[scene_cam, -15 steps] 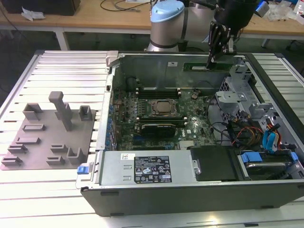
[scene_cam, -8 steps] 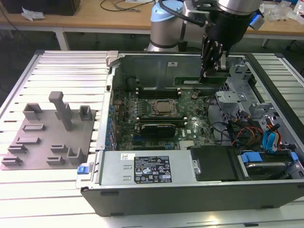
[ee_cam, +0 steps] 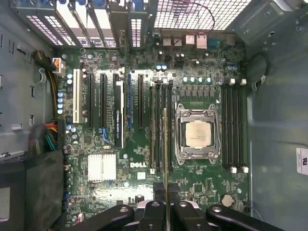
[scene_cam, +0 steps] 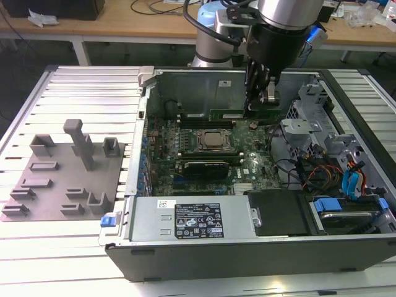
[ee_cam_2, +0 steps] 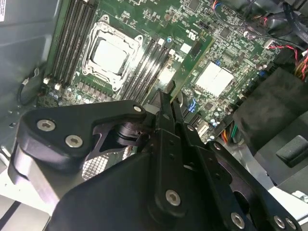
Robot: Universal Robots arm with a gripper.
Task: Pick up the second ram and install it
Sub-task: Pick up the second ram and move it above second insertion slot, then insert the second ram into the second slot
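Gripper [ee_cam: 166,193] pressed together on the second ram [ee_cam: 166,144]. The fingers [ee_cam: 158,191] pinch the stick by its long upper edge, and in the first wrist view it shows edge-on as a thin line. In the second wrist view the gripper [ee_cam_2: 167,99] holds the same green board [ee_cam_2: 195,60] standing on its long edge.

Position: the ram lies along the memory slots [ee_cam: 156,125] just beside the CPU socket [ee_cam: 195,134]. Cannot tell whether its lower edge touches a slot.

Exterior view: the gripper [scene_cam: 263,99] is down inside the open computer case [scene_cam: 247,253]. The ram [scene_cam: 232,114] runs crosswise on the far side of the socket [scene_cam: 213,141].

Writing: a black-and-white printed label [scene_cam: 198,221] sits on the power supply [scene_cam: 148,219] at the near edge of the case, with a small white sticker [scene_cam: 166,203] beside it. A white printed mark [ee_cam: 139,164] is on the motherboard next to the finned heat sink [ee_cam: 102,167].

A grey fixture plate [scene_cam: 62,179] lies on the slatted table [scene_cam: 80,93], at the exterior view's left, well apart from the gripper.
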